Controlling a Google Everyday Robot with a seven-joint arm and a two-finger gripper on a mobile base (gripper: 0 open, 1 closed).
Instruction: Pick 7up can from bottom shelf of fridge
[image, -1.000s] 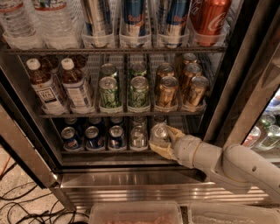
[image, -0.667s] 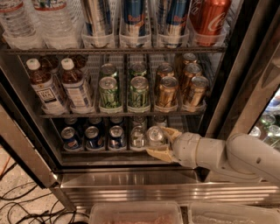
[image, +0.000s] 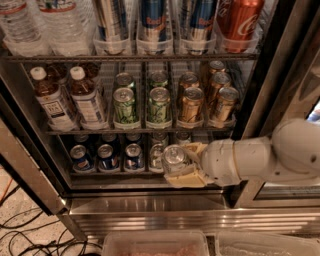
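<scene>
The fridge (image: 165, 205) stands open in front of me with its wire racks in view. My gripper (image: 176, 164) reaches in from the right on a white arm, low at the bottom shelf (image: 120, 176). Its tan fingers (image: 186, 178) are shut on the 7up can (image: 174, 158), a pale silvery can with a shiny top, held just in front of the shelf's front rail. Another pale can (image: 156, 156) stands right behind it on the shelf. Three dark blue cans (image: 106, 157) stand in the lanes to the left.
The middle rack holds two tea bottles (image: 70, 100), green cans (image: 141, 104) and gold cans (image: 207, 97). The top rack holds water bottles, tall blue cans and a red Coca-Cola can (image: 239, 22). The door frame (image: 27, 170) slants at left. Clear plastic bins (image: 155, 244) sit below.
The gripper has drawn the 7up can outward and slightly left, from inside the bottom shelf to in front of its rail. The arm has come further into view.
</scene>
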